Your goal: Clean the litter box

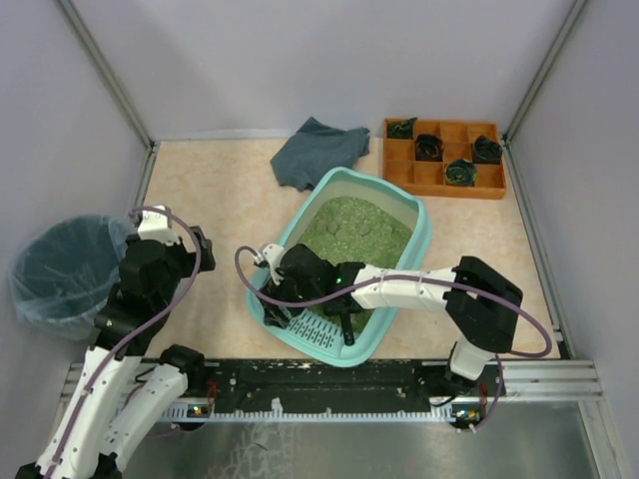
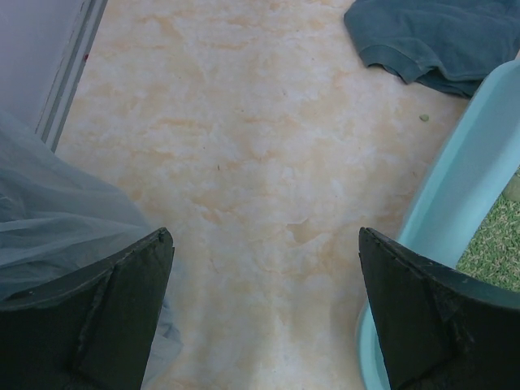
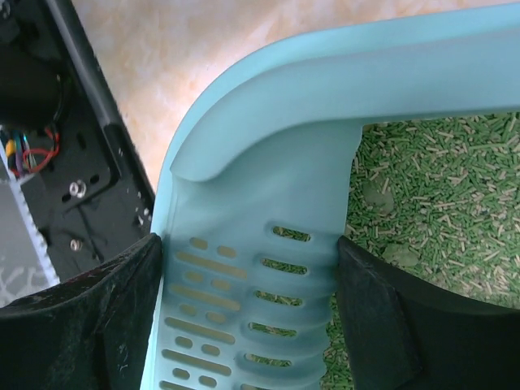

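The turquoise litter box (image 1: 414,215) sits mid-table, filled with green litter (image 1: 359,230) and pale clumps, its slotted grille (image 1: 318,331) at the near end. My right gripper (image 1: 334,321) reaches down onto that end. In the right wrist view its fingers (image 3: 97,317) press both sides of the grille (image 3: 244,284): one outside the box wall (image 3: 366,73), one at the inner edge over the litter (image 3: 455,187). My left gripper (image 1: 195,244) hovers left of the box, wide open (image 2: 264,236) over bare table, the box rim (image 2: 463,187) beside its right finger.
A round bin with a bluish bag (image 1: 60,269) stands at the left, its bag (image 2: 49,211) brushing the left finger's side. A grey-blue cloth (image 1: 319,150) lies behind the box. An orange compartment tray (image 1: 439,190) sits at the back right. The rail (image 3: 97,146) runs close to the box.
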